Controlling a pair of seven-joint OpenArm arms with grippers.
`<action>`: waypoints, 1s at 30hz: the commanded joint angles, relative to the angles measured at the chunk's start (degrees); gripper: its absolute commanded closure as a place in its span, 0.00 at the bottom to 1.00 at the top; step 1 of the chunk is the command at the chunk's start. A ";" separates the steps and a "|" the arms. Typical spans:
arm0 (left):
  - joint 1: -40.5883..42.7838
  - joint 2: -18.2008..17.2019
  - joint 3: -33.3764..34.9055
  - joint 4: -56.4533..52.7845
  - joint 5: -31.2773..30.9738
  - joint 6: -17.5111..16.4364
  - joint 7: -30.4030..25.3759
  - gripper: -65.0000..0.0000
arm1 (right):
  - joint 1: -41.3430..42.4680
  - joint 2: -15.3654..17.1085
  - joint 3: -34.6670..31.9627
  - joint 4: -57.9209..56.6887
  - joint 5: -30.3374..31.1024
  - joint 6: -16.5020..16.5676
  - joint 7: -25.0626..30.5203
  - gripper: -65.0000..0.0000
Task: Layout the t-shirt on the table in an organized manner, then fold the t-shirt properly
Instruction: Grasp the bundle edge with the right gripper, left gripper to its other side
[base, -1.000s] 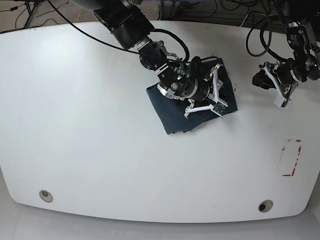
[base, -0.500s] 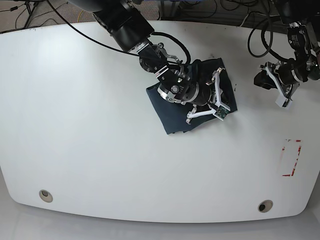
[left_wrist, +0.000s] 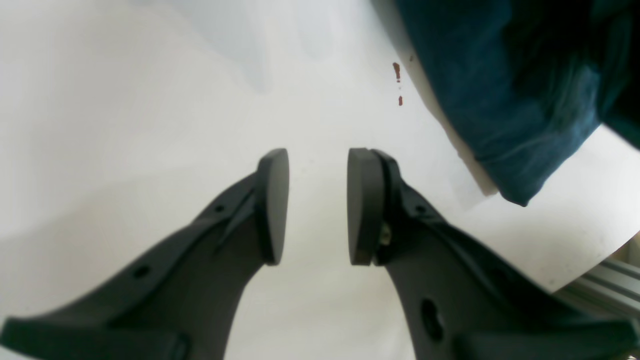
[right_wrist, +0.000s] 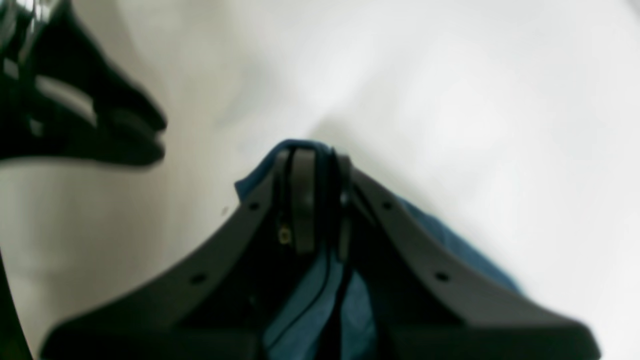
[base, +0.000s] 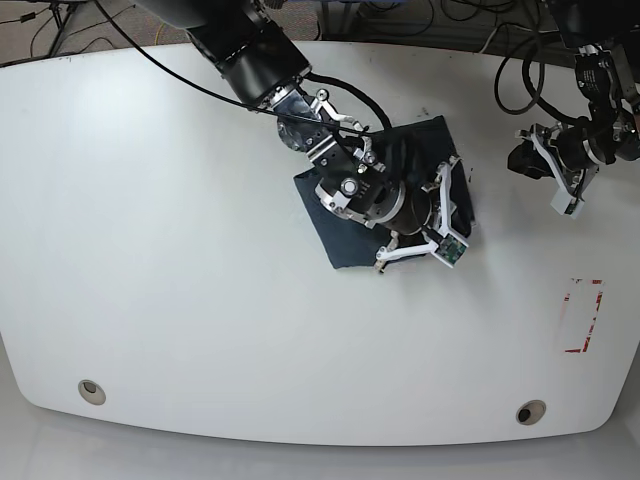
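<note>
The dark navy t-shirt (base: 350, 235) lies as a small folded bundle on the white table (base: 200, 300), right of the middle. My right gripper (base: 462, 212) reaches over it from the upper left and is shut on the bundle's right edge. In the right wrist view the right gripper (right_wrist: 320, 160) pinches a blue fold, and the t-shirt (right_wrist: 450, 240) trails back under the fingers. My left gripper (base: 516, 160) hovers to the right of the cloth. It stands open, left gripper (left_wrist: 317, 200), with only table between the pads; the t-shirt (left_wrist: 500, 90) fills that view's upper right.
A red-outlined mark (base: 583, 315) sits near the right edge. Two grommet holes (base: 91, 391) (base: 530, 411) lie along the front. Small reddish specks (left_wrist: 397, 72) dot the table beside the cloth. The table's edge and a metal rail (left_wrist: 610, 280) show at the lower right.
My right gripper has closed on the t-shirt's right edge, and its wrist has shifted slightly down and to the right over the bundle. The left arm has not moved.
</note>
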 joint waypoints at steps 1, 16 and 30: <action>-0.59 -0.96 1.17 0.80 -1.06 -0.08 -0.75 0.71 | 1.54 -1.03 -0.12 2.98 0.62 -0.19 0.93 0.93; -0.59 -0.87 2.05 0.80 -1.06 -0.08 -0.84 0.71 | 2.07 -1.03 -0.83 3.24 6.42 -1.25 0.14 0.92; -0.59 -0.87 2.05 0.71 -1.06 -0.08 -0.84 0.71 | 2.07 -1.03 -8.39 1.04 7.48 -12.50 1.64 0.35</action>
